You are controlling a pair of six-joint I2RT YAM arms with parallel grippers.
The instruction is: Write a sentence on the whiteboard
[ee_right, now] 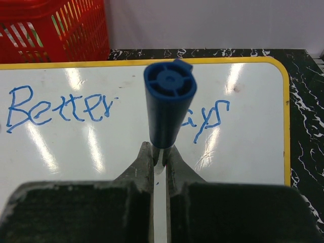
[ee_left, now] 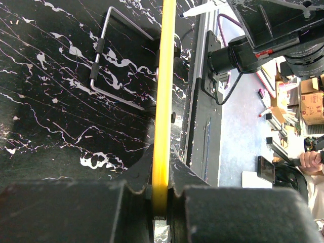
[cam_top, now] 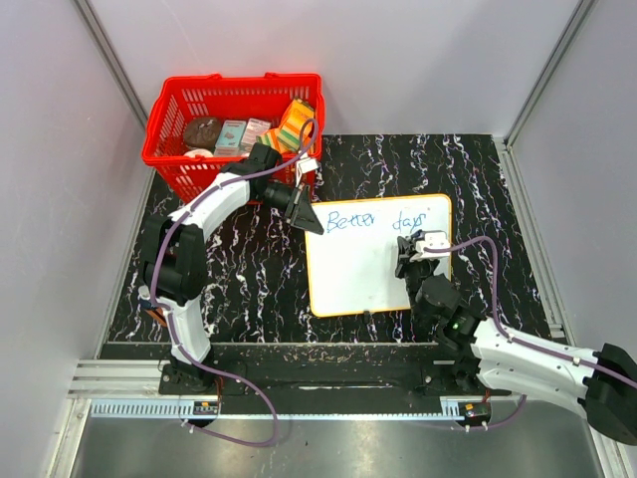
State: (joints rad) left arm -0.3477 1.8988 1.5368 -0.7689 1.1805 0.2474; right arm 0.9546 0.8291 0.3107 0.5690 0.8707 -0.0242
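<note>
Whiteboard [cam_top: 370, 271] rim sits pinched between the closed left jaws, while the right jaws clamp a blue marker [ee_right: 168, 104] just in front of the sentence [ee_right: 61, 107] "Better days".

We count one whiteboard [cam_top: 373, 284], one sentence [ee_right: 61, 106] of two words on it, one blue marker [ee_right: 169, 98], one red basket [cam_top: 171, 105] with at least five packages [cam_top: 231, 136] inside, and two claws: the left claw [cam_top: 309, 217] and the right claw [cam_top: 408, 251]
</note>
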